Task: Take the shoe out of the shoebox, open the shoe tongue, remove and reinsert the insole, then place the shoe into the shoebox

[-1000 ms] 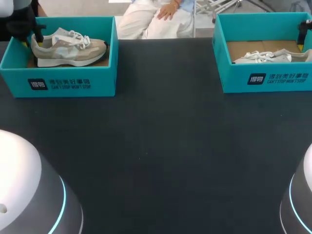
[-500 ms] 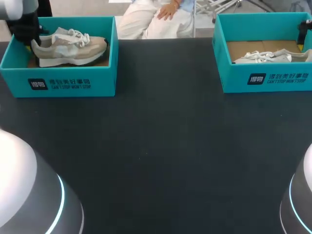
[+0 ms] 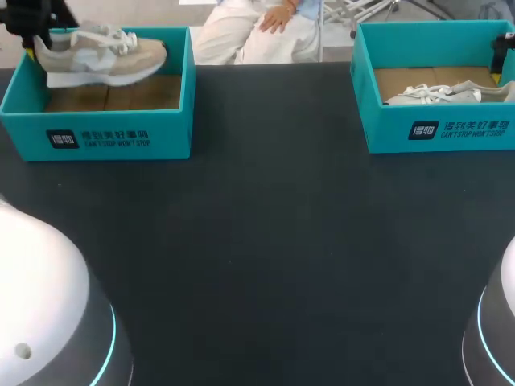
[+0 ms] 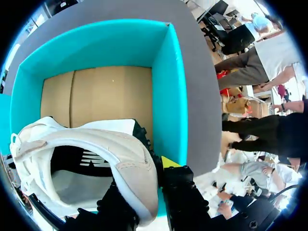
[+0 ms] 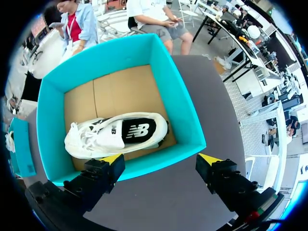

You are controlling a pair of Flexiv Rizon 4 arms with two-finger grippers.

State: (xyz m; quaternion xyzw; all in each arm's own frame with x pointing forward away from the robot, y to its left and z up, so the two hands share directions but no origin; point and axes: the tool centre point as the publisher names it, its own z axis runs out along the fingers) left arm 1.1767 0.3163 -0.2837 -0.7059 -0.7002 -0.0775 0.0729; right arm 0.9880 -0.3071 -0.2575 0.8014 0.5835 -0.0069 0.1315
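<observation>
The left gripper (image 3: 39,44) is pinching the heel of the beige-and-white sneaker (image 3: 105,58). It is holding the shoe level in the air above the cardboard floor of the left shoebox (image 3: 96,133) at the counter's (image 3: 265,225) far left corner, with the toe pointing right. This looks like the take-out step, and gripping at the heel is probably leaving the tongue and laces free for the opening work to come. In the left wrist view, the heel collar is sitting clamped between the fingers at a narrow spread. The yellow-tipped finger (image 4: 168,162) is pressing on the outside of the heel, and the other appears to be inside the shoe opening. The right gripper (image 5: 161,161) is hanging over the near wall of the right shoebox (image 5: 185,115) at the far right. It is spread wide, grasping nothing and touching nothing. A second sneaker (image 5: 115,134) is sitting upright on that box's floor.
</observation>
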